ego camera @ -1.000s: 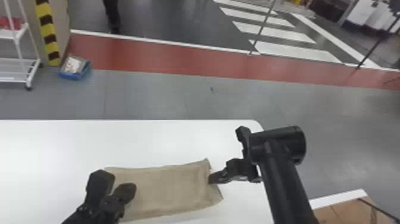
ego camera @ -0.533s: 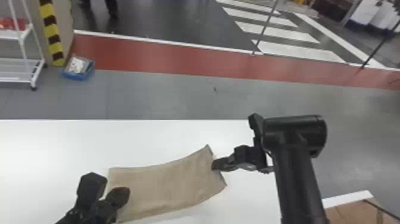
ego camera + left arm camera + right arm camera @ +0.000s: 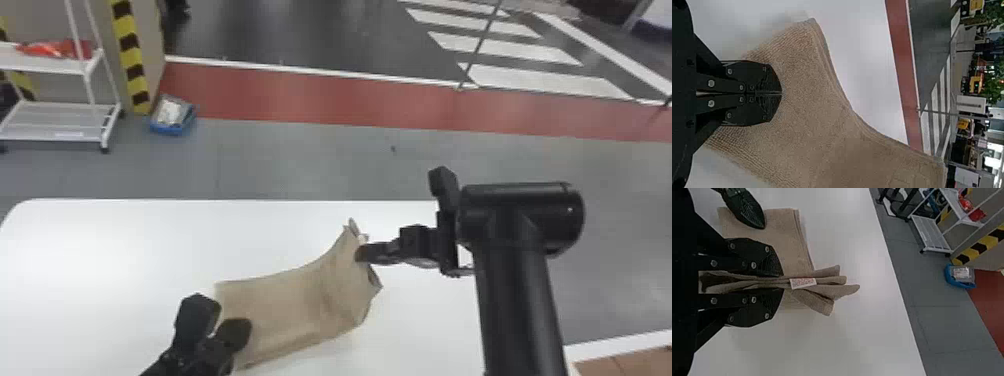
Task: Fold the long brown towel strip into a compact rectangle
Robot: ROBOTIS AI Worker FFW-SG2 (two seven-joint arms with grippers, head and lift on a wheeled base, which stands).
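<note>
The right hand [image 3: 362, 253] holds one end of the brown towel strip [image 3: 290, 305], its layers pinched between the fingers; the left hand [image 3: 218, 327], fingers together, is at the opposite end, above the white surface [image 3: 125, 240].

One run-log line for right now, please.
right gripper: clamped on gathered right end of brown towel strip | left gripper: fingers closed, over left end | workspace: white table | fold: unfinished
</note>
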